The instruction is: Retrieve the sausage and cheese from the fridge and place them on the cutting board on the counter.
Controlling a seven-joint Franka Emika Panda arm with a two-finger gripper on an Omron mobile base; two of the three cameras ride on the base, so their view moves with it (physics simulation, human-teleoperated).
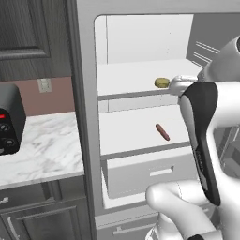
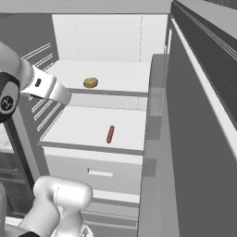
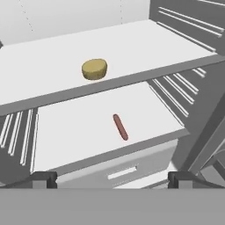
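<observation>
The tool hangs at the mouth of the open fridge, its 2 dark finger tips spread as wide as they go, nothing between them, nothing held. The white arm, glossy with a black band down its side, rises in front of the fridge's right half.

Nearest inside is the white drawer, flat-fronted with a slim slot handle. Right above it sits the lower shelf, a smooth white slab with a grey front lip. On it lies the sausage, a small reddish-brown cylinder with rounded ends, lying flat, near the shelf's front edge and a bit right of its middle.

1 level up and farther back is the upper shelf, again plain white. The cheese rests there, a stubby yellowish-tan puck with a flat top, close to the front lip. It is well apart from the sausage, a shelf higher.

Ribbed grey side walls flank the shelves. Left of the fridge, in the left base view, a marble countertop with grey veins carries a black toaster oven.
</observation>
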